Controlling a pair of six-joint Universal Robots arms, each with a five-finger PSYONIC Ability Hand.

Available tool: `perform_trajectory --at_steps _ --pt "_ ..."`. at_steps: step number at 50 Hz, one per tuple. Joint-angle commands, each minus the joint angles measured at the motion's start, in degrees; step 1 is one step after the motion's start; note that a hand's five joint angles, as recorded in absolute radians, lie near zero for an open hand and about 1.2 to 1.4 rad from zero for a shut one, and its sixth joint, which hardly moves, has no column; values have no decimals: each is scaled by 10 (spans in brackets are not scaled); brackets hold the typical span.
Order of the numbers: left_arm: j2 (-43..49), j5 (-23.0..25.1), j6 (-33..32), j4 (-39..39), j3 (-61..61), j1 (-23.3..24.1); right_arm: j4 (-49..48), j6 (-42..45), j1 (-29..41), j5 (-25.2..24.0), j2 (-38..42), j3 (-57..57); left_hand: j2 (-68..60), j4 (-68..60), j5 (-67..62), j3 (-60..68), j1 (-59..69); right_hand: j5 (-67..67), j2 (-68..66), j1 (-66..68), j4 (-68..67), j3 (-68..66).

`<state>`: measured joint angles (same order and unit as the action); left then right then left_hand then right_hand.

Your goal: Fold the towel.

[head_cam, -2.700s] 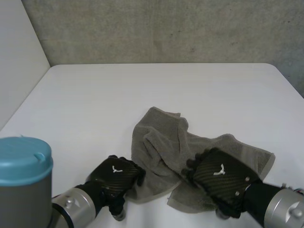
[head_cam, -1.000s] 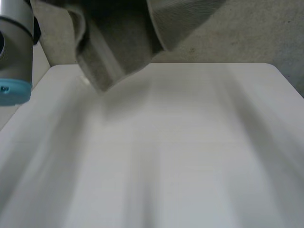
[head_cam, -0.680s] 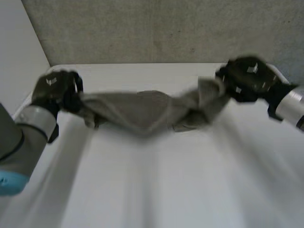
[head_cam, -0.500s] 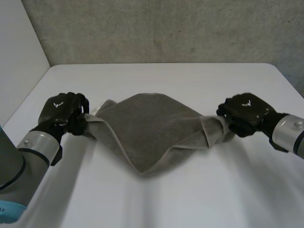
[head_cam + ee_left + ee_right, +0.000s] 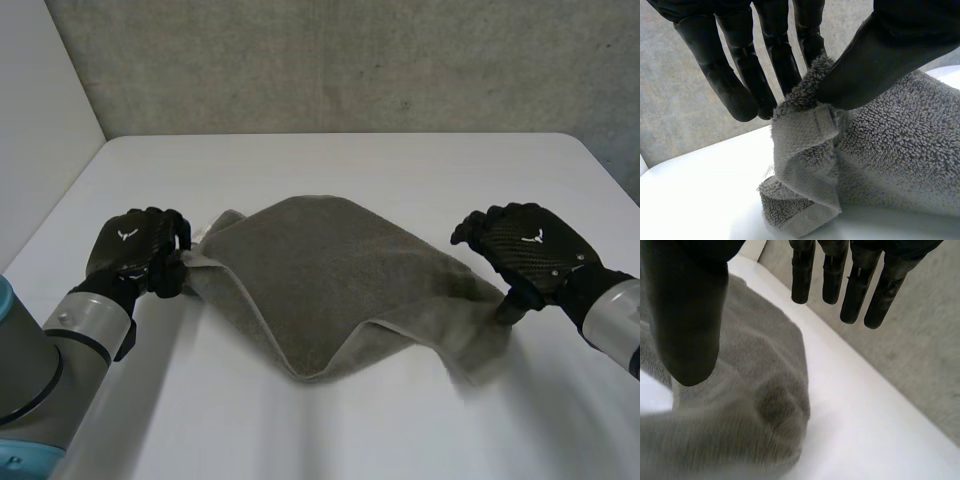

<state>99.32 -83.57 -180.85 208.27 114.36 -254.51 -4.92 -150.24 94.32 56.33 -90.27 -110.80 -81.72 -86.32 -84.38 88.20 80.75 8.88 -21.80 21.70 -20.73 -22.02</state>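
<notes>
A grey-brown towel (image 5: 330, 285) lies spread in a rough diamond across the middle of the white table (image 5: 330, 170). My left hand (image 5: 135, 250) pinches the towel's left corner (image 5: 802, 125) between its thumb and fingers, a little above the table. My right hand (image 5: 525, 245) hovers over the towel's right corner, its fingers (image 5: 857, 285) straight and apart from the thumb, with nothing between them. That right corner (image 5: 765, 405) is still falling towards the table below the thumb.
A grey concrete wall (image 5: 350, 60) stands behind the table's far edge, and a pale side wall (image 5: 35, 120) runs along its left. My left arm's grey joint with a light-blue cap (image 5: 20, 390) fills the near left corner.
Both hands swung the towel up, then down and out flat across the table. In the last half second my right hand let go of the right corner, which is still dropping towards the table.
</notes>
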Motion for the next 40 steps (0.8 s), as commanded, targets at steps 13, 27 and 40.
perform_trajectory --at_steps 13,27,40 --pt "1 1 0 7 6 1 -49 165 184 180 12 -84 17 63 144 -82 -7 -1 30 -29 19 32" --pt "2 1 0 8 13 2 20 224 211 243 39 -81 17 63 144 -82 -7 167 -138 139 -149 -136" --pt "12 1 0 15 14 6 15 222 206 213 88 -79 17 63 144 -82 -7 148 -118 119 -129 -116"
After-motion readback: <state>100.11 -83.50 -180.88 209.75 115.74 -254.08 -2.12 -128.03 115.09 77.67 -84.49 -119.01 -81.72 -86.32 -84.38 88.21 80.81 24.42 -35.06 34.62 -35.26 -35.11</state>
